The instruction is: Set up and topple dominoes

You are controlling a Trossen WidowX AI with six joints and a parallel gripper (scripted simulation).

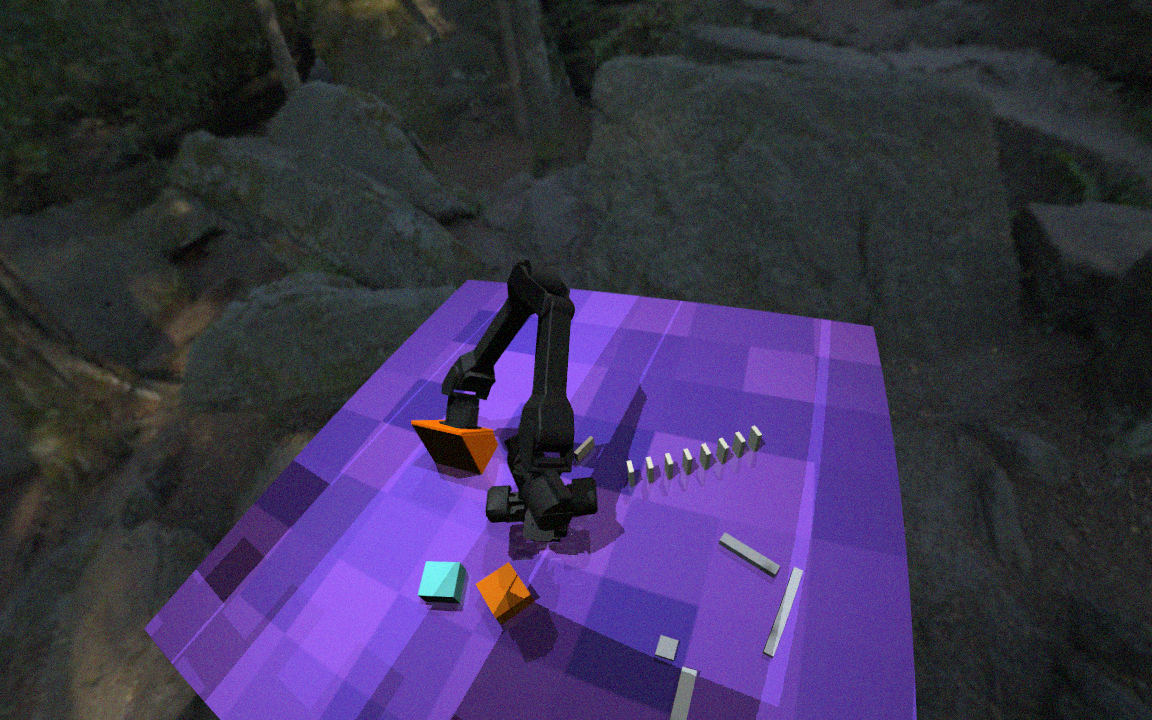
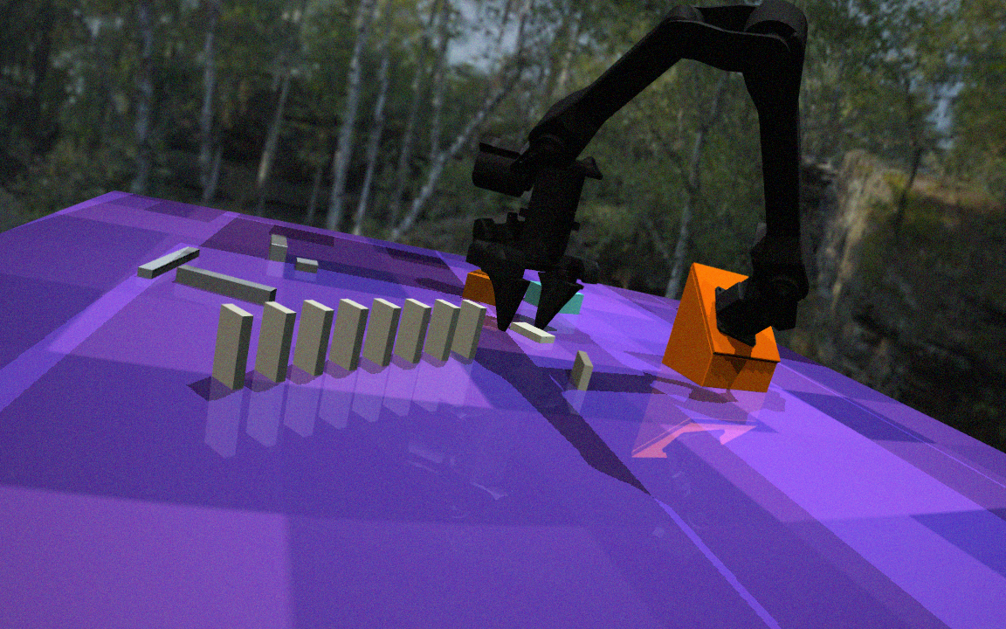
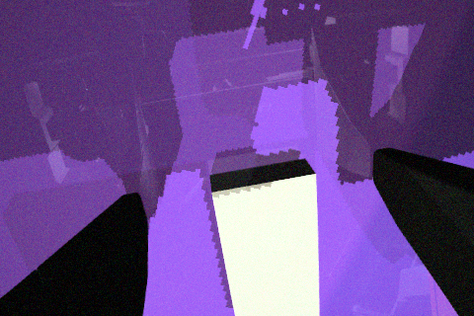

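Note:
Several cream dominoes stand in a slanting row, from the end nearest the arm's base, a domino (image 1: pixel 630 472) (image 2: pixel 467 329), to the far-end domino (image 1: pixel 755 437) (image 2: pixel 232 346). One loose domino (image 2: pixel 534 333) (image 3: pixel 272 242) lies flat; in the top view the arm hides it. My gripper (image 2: pixel 523 328) (image 3: pixel 261 186) is open low over it, one finger on each side, with a gap between each finger and the domino in the wrist view. Another loose domino (image 1: pixel 584 448) (image 2: pixel 582 370) rests on its long narrow edge between the row and the base, apart from the row.
An orange block (image 1: pixel 501 591) (image 2: pixel 478 286) and a teal block (image 1: pixel 442 582) sit beyond the gripper. Grey bars (image 1: pixel 748 554) (image 1: pixel 782 611) (image 1: pixel 684 694) and a small grey block (image 1: pixel 667 646) lie across the table from the row. The arm's base has an orange wedge (image 1: pixel 484 452) (image 2: pixel 690 328).

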